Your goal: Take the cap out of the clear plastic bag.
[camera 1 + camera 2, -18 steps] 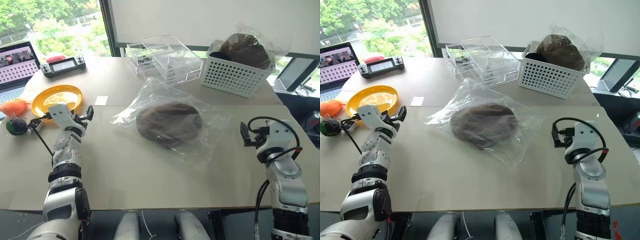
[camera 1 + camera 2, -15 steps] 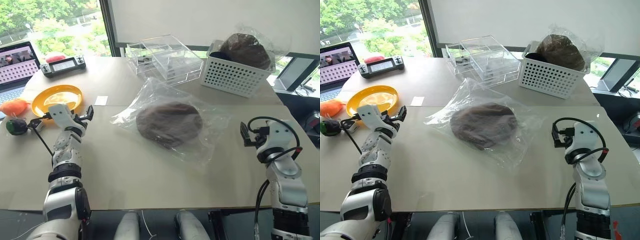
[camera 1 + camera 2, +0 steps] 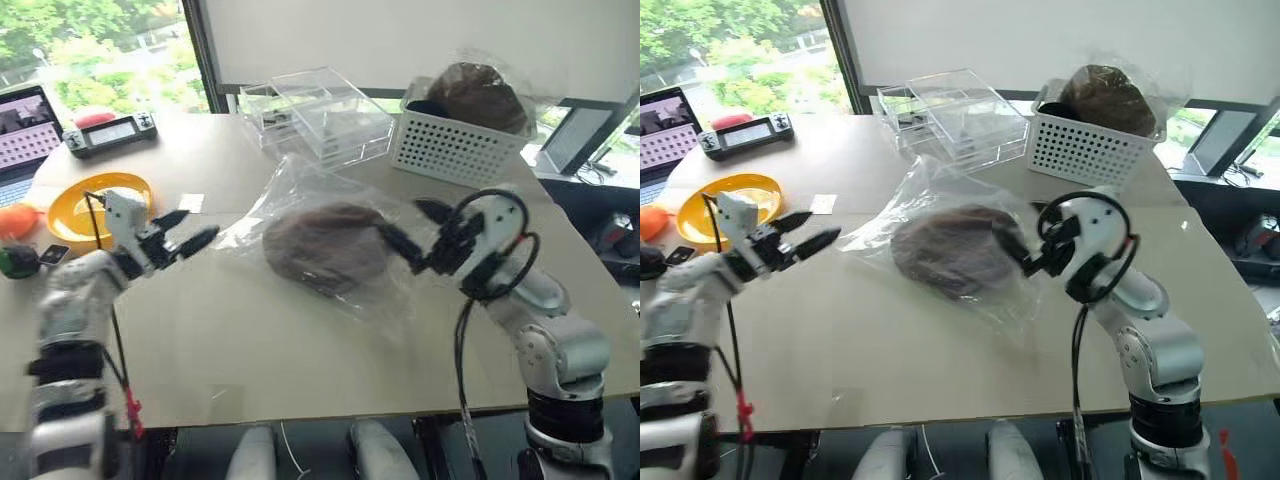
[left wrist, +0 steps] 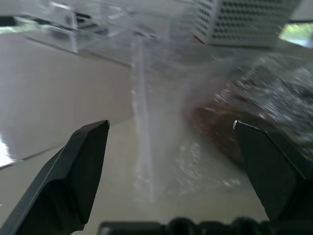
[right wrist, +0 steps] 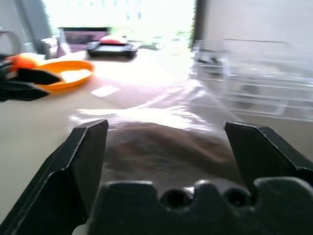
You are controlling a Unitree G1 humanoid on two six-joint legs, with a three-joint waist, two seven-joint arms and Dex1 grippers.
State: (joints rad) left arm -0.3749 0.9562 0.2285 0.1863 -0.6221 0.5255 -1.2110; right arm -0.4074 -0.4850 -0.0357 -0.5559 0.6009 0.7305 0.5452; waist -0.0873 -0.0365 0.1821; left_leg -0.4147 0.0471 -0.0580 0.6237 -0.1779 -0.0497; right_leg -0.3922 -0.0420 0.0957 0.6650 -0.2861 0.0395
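The brown cap [image 3: 320, 245] lies flat on the table inside the clear plastic bag [image 3: 290, 185], whose crinkled film spreads around it. My left gripper [image 3: 190, 228] is open and points at the bag's left corner, a short way from it. At the cap's right edge my right gripper [image 3: 410, 228] stands open over the film; I cannot tell whether it touches. The left wrist view has the bag's film [image 4: 146, 147] and the cap [image 4: 230, 127] between the open fingers [image 4: 83, 166]. Across the right wrist view, the cap [image 5: 161, 144] lies just ahead of the open fingers [image 5: 83, 161].
A white perforated basket [image 3: 455, 150] at the back right holds a darker brown cap in another clear bag. A rigid clear box [image 3: 320, 110] stands behind the bag. The orange plate [image 3: 90, 200], a controller [image 3: 105, 130], a laptop [image 3: 25, 120] and a white card [image 3: 190, 203] lie at the left.
Both arms have swung inward toward the bag: the left gripper to its left corner, the right gripper to the cap's right edge. The camera has also shifted slightly.
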